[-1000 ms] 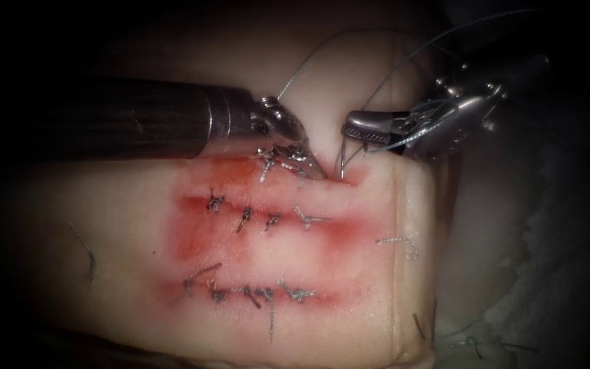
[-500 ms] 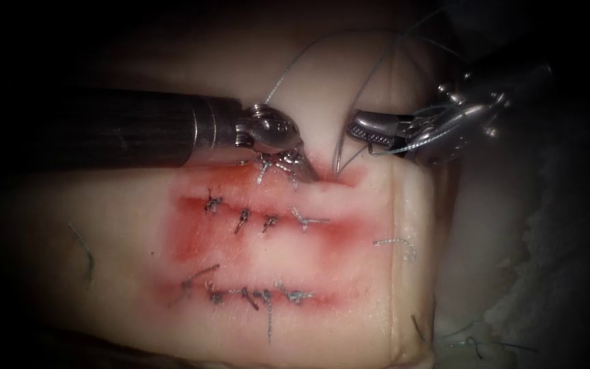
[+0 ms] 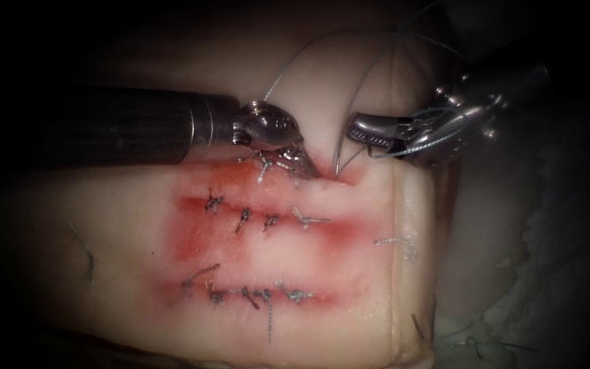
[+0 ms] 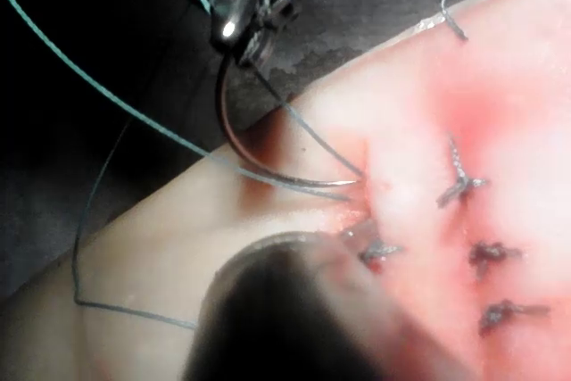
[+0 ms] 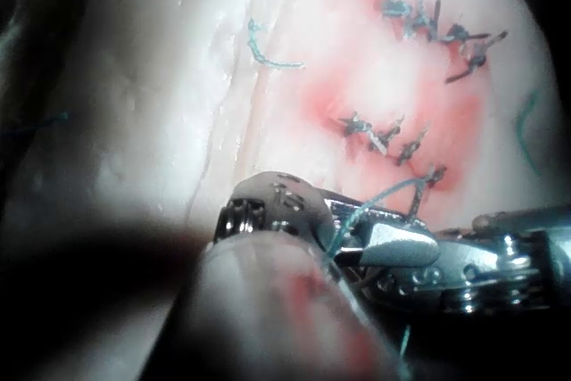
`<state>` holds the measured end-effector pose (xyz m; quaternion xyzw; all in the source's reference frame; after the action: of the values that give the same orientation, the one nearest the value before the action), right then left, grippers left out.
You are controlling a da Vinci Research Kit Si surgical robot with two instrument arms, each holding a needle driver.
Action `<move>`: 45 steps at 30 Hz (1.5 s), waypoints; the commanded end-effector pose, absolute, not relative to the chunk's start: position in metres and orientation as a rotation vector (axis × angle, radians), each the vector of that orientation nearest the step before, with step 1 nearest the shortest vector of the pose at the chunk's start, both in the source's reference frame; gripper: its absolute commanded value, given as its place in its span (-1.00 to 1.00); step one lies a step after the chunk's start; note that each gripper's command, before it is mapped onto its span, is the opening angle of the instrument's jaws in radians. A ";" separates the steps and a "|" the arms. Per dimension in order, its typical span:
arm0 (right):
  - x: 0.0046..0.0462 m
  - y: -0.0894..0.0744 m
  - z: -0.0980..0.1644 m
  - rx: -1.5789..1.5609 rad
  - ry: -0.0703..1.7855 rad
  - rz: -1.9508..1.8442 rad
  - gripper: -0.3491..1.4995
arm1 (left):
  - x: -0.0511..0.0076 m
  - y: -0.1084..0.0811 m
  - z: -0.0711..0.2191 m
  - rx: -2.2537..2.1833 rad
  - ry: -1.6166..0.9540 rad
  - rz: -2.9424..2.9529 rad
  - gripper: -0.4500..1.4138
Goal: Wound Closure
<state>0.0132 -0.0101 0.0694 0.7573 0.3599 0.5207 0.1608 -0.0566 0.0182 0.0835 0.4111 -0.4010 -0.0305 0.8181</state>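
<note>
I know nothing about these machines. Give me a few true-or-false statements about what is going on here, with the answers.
1. The right tool holds the curved needle. True.
2. The needle's tip is in the tissue. False; it is still outside, at the topmost cut.
3. The left tool holds the needle. False; its tip rests at the cut, beside the needle.
4. No stitches are in place. False; knotted stitches cross the lower cuts.
5. The tissue is dry. False; red fluid stains it.
</note>
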 end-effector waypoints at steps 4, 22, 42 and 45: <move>0.0139 -0.010 0.070 2.215 0.982 1.511 -1.00 | -0.0574 0.019 0.084 0.883 -0.888 -0.074 -1.00; 0.0139 -0.010 0.070 2.203 1.025 1.589 -1.00 | -0.0570 0.019 0.084 0.892 -0.909 -0.076 -1.00; 0.0144 -0.010 0.070 2.251 1.019 1.707 -1.00 | -0.0565 0.018 0.084 0.891 -0.967 -0.035 -1.00; 0.0145 -0.010 0.070 2.251 1.019 1.703 -1.00 | -0.0564 0.018 0.084 0.892 -0.970 -0.035 -1.00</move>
<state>0.0136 -0.0099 0.0696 0.7472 0.3381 0.5678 0.0701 -0.0557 0.0178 0.0833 0.4160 -0.4499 -0.0169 0.7901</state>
